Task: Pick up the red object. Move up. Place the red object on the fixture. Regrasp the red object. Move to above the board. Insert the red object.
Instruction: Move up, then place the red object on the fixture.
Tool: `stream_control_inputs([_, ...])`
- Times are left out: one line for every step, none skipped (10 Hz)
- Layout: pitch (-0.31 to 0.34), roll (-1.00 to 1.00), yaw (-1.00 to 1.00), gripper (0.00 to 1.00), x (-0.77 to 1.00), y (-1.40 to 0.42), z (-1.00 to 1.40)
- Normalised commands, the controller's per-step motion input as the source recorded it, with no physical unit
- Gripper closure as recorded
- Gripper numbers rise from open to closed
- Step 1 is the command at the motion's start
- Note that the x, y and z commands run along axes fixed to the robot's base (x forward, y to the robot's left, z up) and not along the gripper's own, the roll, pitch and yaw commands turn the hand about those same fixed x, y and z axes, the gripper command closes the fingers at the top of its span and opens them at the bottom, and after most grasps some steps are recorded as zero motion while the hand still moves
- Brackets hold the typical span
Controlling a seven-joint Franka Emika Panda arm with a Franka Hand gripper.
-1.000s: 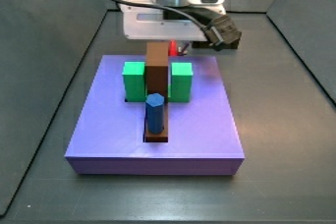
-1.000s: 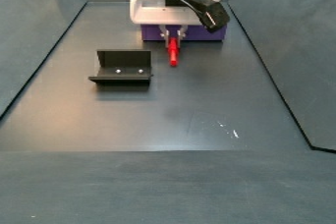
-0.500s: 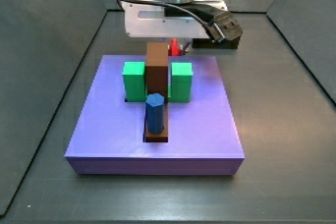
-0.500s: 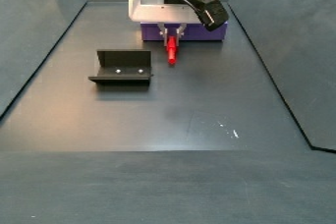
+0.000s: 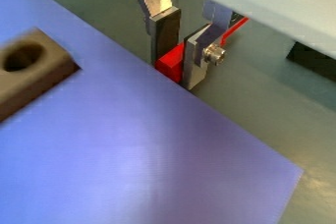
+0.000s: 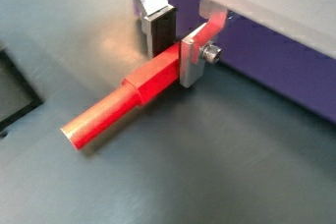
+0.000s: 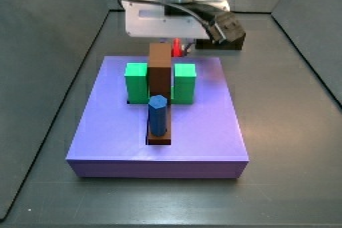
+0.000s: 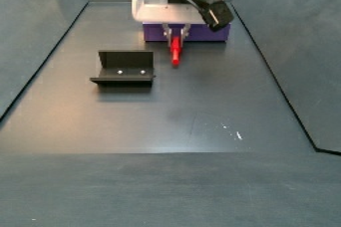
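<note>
2 jaws (image 6: 175,46) clamped on red object (image 6: 125,97) — board (image 5: 144,159) just beside.

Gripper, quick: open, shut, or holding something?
Gripper: shut on the red peg, just off the purple board's edge, away from the fixture.

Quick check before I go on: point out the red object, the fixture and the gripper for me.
red object (image 6: 125,106): wrist view, mid-shaft of the peg.
fixture (image 8: 124,70): side view, its dark front face.
gripper (image 6: 178,47): wrist view, between the fingertips, shut on the red object's end.
</note>
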Motion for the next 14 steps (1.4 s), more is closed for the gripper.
stream_control_inputs([0.002,0.01,0.03,1.0,0.03,0.09,0.79])
stream_control_inputs([0.022,-0.01,0.03,1.0,0.01,0.07,0.48])
stream_control_inputs([-0.006,0.0,0.0,1.0,0.0,0.0,0.0])
stream_control_inputs([-0.263,-0.28,0.0,1.0,-0.18,0.0,-0.03])
stream_control_inputs([-0.463,-0.92,-0.04,1.0,-0.03,0.3,0.17])
stream_control_inputs([-0.634,-1.0,-0.03,1.0,0.0,0.4,0.28])
stream_control_inputs([-0.583,-1.0,-0.07,1.0,0.13,0.35,0.16])
stream_control_inputs([-0.509,-1.0,-0.07,1.0,0.38,0.31,0.11])
stream_control_inputs([-0.314,-1.0,-0.04,1.0,0.57,0.21,0.05])
stream_control_inputs([-0.083,-1.0,-0.19,1.0,0.71,0.0,0.05])
stream_control_inputs([-0.023,-1.0,-0.18,1.0,0.72,0.0,0.02])
stream_control_inputs([0.0,-1.0,-0.15,1.0,0.75,0.0,0.0])
stream_control_inputs([0.0,-1.0,-0.15,1.0,0.75,0.0,0.01])
stream_control_inputs([-0.029,-1.0,-0.15,1.0,0.73,0.0,0.12])
